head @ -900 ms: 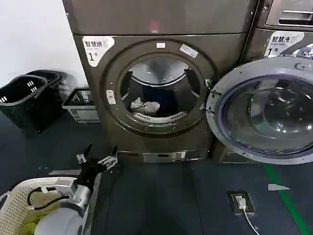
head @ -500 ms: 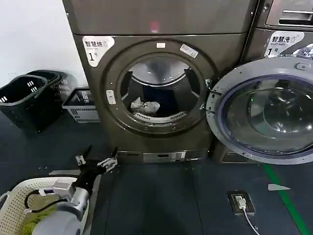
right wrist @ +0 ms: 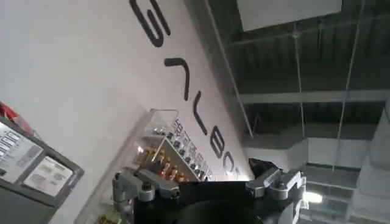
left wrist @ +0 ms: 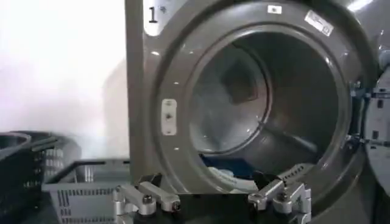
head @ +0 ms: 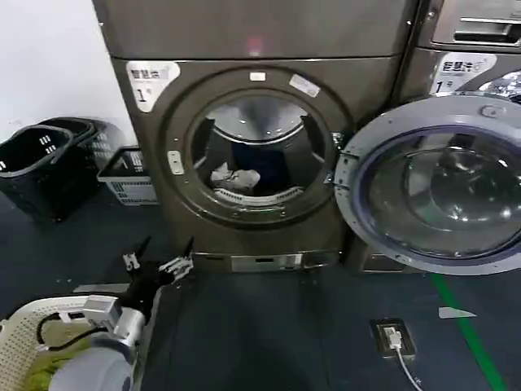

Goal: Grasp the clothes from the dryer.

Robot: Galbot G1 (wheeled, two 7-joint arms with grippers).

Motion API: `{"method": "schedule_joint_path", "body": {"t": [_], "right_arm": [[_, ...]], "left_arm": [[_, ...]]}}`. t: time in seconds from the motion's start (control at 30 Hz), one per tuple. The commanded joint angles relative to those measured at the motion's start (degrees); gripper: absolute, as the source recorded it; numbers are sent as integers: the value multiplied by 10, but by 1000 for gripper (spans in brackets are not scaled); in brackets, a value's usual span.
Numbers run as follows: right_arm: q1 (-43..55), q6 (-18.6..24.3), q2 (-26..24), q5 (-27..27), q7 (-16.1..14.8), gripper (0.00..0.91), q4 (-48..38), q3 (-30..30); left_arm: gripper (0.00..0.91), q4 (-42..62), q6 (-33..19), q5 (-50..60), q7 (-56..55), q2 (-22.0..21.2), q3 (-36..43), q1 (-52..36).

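Head view, clothes (head: pixel 234 178) in dryer (head: pixel 252 155), left fingers (head: pixel 177 265) apart

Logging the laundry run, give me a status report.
Left gripper open, low before the dryer. Right gripper open, aimed away. Clothes in drum, door open, path clear.

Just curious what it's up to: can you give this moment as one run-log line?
left pincer: open, low before the dryer | clothes: in drum, untouched | dryer door: swung open | right pincer: open, pointing up, away
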Motion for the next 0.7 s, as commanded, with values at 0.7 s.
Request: {"method": "schedule_joint_path", "body": {"t": [0.7], "right_arm": [[7, 2, 1, 3, -6, 907, -6, 2]], "left_arm": [[907, -1, 0, -3, 2, -5, -3, 0]]}}
